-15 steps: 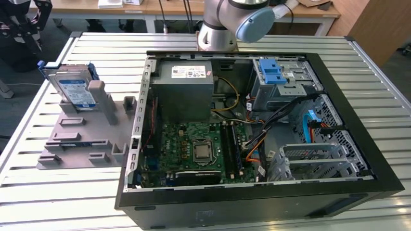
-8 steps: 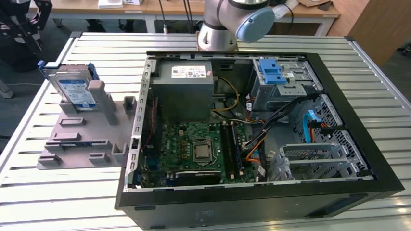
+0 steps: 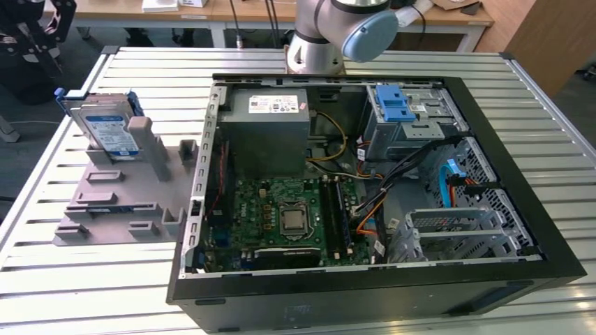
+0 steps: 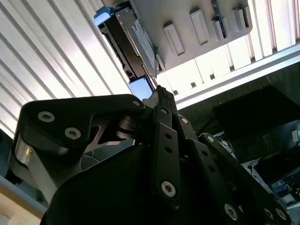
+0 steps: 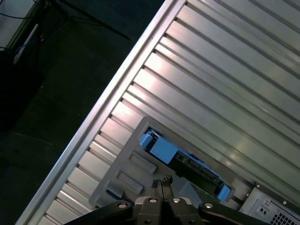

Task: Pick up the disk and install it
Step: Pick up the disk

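Closest to the lens in both wrist views: the black linkage of my gripper [image 5: 162, 180] [image 4: 161, 90], fingers clenched tip to tip with nothing between them. Beyond the tips, and not touched by them, is the disk [image 5: 185, 161] [image 4: 133, 47]. It stands on its short edge in a slot of a grey moulded holder [image 5: 126, 176] [image 4: 187, 28], blue carrier frame around it. In the exterior view the disk [image 3: 105, 129] sits at the far end of that holder [image 3: 121, 202], labelled face towards the camera, leaning slightly. The holder lies on the slatted aluminium table [image 3: 279, 317], just beside the open computer case [image 3: 373, 293] on the exterior view's left. Inside the case: grey power supply [image 3: 270, 115] with a white sticker, green motherboard [image 3: 289, 213], and a metal drive cage [image 3: 410, 118] with a blue latch on the exterior view's right. My arm [image 3: 336, 35] rises behind the case's far wall.
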`<state>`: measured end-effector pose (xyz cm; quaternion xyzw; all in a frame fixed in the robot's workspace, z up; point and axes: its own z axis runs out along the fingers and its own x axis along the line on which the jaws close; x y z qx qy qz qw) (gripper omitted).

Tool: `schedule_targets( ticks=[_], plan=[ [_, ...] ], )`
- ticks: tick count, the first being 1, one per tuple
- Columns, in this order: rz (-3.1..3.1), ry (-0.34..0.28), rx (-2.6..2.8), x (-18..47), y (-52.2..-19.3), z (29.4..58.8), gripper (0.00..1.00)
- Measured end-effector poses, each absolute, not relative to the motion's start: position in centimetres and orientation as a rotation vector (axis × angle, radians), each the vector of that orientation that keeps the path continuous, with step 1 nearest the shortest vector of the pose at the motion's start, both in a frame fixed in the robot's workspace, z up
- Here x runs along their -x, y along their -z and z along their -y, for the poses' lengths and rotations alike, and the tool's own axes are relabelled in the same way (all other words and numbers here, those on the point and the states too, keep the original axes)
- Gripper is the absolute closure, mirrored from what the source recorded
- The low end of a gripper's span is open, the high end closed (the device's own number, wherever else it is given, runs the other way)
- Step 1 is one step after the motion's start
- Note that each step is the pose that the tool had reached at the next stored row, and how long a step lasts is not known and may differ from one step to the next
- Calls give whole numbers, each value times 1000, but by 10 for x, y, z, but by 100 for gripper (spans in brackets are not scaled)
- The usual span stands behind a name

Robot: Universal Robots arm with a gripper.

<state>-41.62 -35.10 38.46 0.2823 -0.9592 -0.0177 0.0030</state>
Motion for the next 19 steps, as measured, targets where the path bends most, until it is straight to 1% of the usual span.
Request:
schedule_targets(
  ticks=[19],
  plan=[
    [2906, 51, -1197, 416, -383, 351, 89]
  ],
)
